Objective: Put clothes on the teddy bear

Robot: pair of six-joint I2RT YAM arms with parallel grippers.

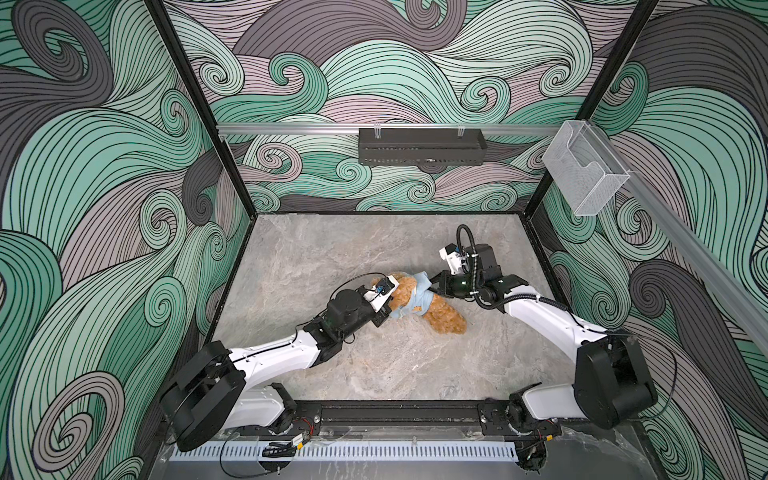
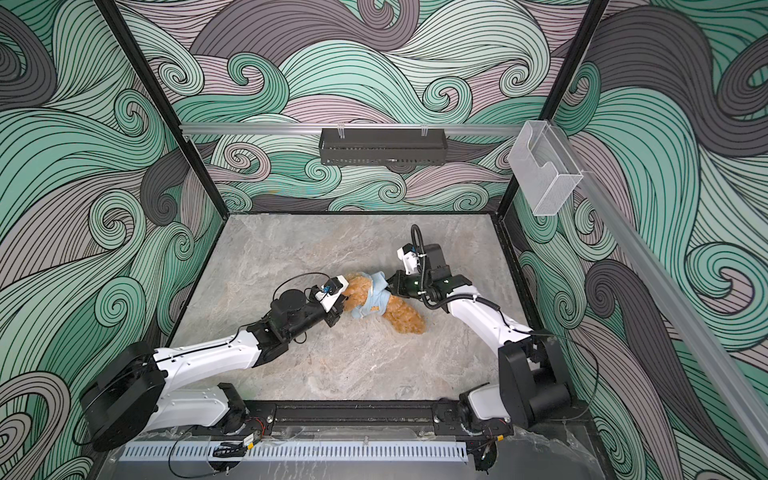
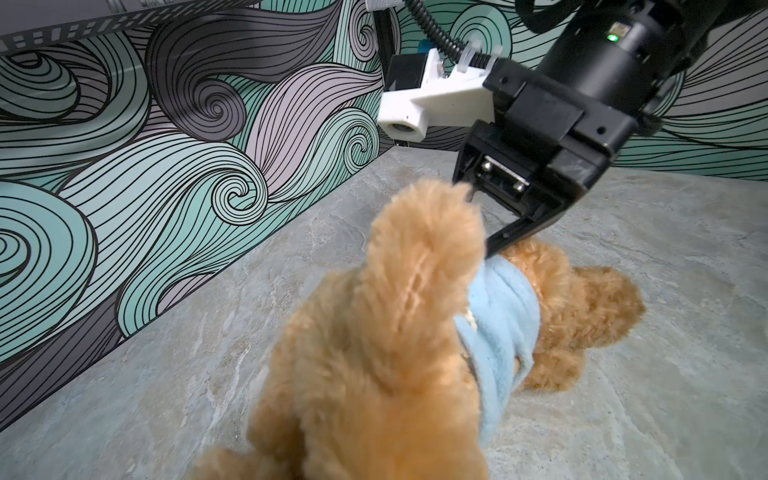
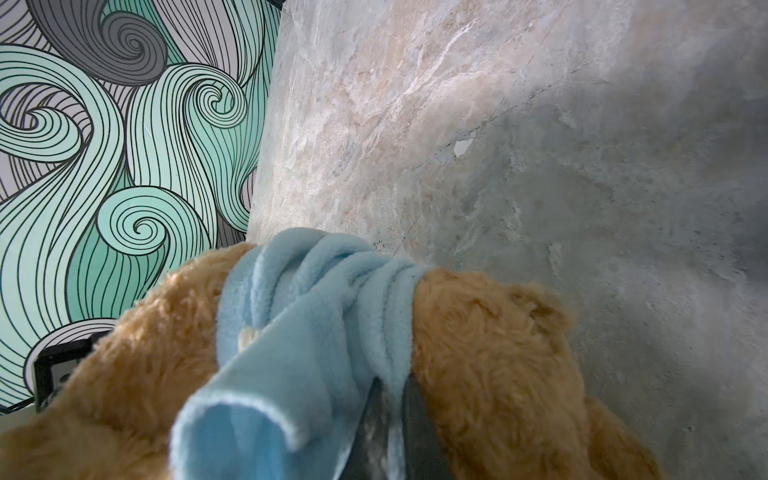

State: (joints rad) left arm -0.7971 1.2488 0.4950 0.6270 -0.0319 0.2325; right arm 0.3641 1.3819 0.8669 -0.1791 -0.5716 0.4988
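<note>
The teddy bear (image 1: 446, 318) (image 2: 405, 320) is held up above mid-table, golden-brown and curly, with a light blue shirt (image 1: 417, 297) (image 2: 374, 297) bunched round its middle. My left gripper (image 1: 390, 306) (image 2: 343, 301) is shut on the bear's head end. In the left wrist view fur (image 3: 374, 332) hides its jaws. From the other side my right gripper (image 1: 434, 286) (image 2: 390, 284) (image 3: 490, 245) is shut on a fold of the shirt (image 4: 316, 316). Its dark fingertips (image 4: 409, 415) pinch the cloth beside the bear's body (image 4: 498, 353).
Patterned walls close in the marble tabletop (image 1: 332, 257) on three sides. A black tray (image 1: 422, 145) hangs on the back rail. A silvery wire mesh holder (image 1: 582, 166) sits on the right rail. Both arm bases stand along the front edge.
</note>
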